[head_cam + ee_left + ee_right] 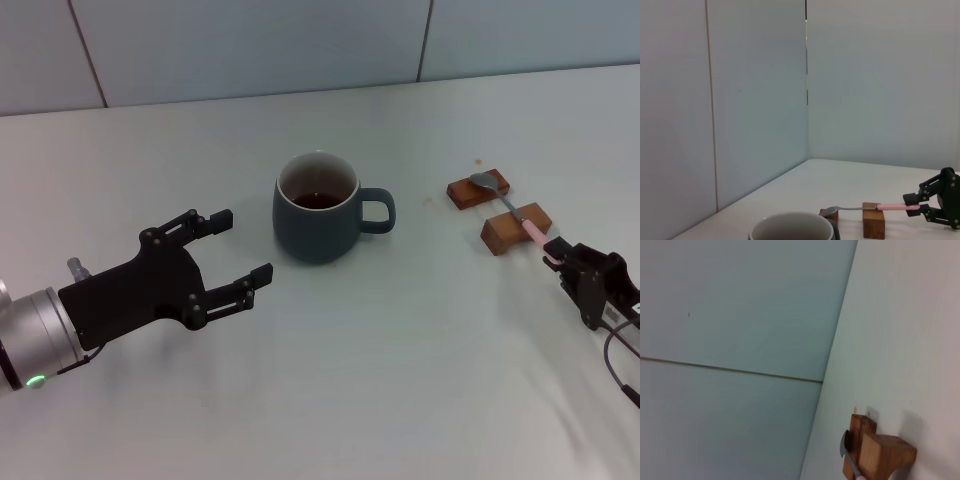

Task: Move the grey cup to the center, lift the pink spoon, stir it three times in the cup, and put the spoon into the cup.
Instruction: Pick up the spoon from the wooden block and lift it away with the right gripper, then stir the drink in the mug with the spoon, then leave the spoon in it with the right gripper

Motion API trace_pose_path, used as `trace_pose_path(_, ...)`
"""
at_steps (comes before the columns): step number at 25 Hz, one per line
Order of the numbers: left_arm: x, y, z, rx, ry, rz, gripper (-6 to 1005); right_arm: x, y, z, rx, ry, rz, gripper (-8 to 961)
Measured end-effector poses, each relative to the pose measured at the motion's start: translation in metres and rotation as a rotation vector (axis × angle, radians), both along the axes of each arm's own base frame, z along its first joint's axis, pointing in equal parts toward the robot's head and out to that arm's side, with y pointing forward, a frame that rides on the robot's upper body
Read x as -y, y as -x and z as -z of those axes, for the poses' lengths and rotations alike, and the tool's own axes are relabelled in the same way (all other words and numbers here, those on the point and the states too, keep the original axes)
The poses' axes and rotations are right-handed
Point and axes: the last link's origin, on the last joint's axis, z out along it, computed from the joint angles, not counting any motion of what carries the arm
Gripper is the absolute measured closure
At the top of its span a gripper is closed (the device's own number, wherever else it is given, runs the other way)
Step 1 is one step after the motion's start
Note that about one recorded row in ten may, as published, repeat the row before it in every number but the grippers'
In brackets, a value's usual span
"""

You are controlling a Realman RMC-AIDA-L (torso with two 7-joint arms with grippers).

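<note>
A: Cup (317, 222)?
B: Mid-worktop, just beyond spread left pincer (232, 256)

A: Spoon (512, 208)?
B: On two blocks (497, 211), handle tip at right pincer (556, 254), grip unclear. Step: grasping; next, lift level

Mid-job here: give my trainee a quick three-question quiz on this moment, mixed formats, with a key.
1. True or false: the pink spoon lies across two wooden blocks.
2. Which hand is at the spoon's handle end? A) left hand B) right hand
3. Fill in: the grey cup holds brown ____.

Key: 1 true; 2 B; 3 liquid.
</note>
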Motion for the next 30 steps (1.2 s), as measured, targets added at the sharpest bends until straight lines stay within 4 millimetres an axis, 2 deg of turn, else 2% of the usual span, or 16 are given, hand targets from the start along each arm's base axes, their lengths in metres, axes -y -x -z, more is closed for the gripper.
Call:
trace_pose_path(8, 0.000, 0.000, 0.000, 0.001, 0.000, 0.000, 181, 0.005, 0.001, -0.002, 0.050, -0.030, -0.039, 836)
trace_pose_path(14, 0.001, 0.000, 0.000, 0.001, 0.001, 0.000, 181, 0.010, 0.006, -0.006, 0.091, -0.073, -0.096, 838)
trace_pose_path(18, 0.001, 0.000, 0.001, -0.002, 0.006, 0.005, 181, 0.014, 0.010, -0.016, 0.106, -0.120, -0.159, 838)
trace_pose_path(21, 0.001, 0.000, 0.001, -0.002, 0.008, 0.007, 182, 0.018, 0.013, -0.035, 0.151, -0.198, -0.234, 838)
trace_pose_path(25, 0.001, 0.000, 0.001, -0.003, 0.009, 0.008, 182, 0.017, 0.016, -0.071, 0.265, -0.287, -0.353, 838)
trace_pose_path(30, 0.001, 0.000, 0.001, -0.017, 0.026, 0.015, 183, 0.004, 0.032, -0.124, 0.439, -0.267, -0.549, 838)
